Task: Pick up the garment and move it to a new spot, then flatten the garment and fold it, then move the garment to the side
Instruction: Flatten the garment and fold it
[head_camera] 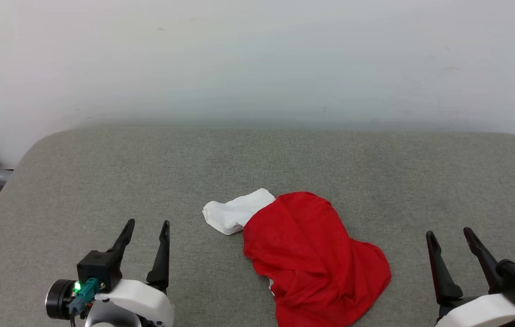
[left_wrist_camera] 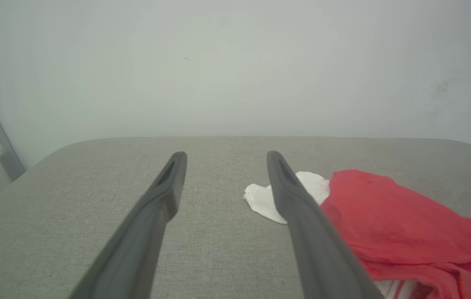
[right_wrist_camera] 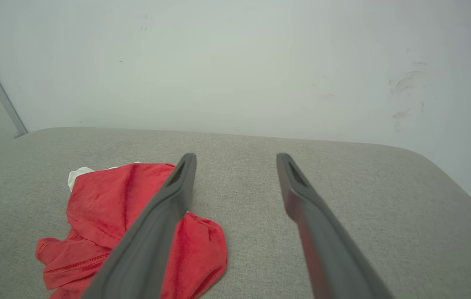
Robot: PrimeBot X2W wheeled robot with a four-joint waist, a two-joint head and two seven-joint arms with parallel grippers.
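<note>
Head camera looks down, wrist cameras low across; all share the garment (head_camera: 312, 254).

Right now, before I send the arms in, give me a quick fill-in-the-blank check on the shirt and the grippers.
1. The crumpled shirt has a body coloured ____.
2. One ____ sleeve sticks out of the heap.
3. The left gripper and right gripper both stand ____, holding nothing.
4. In the head view the shirt lies ____ the two grippers.
Missing words: red; white; open; between.
</note>
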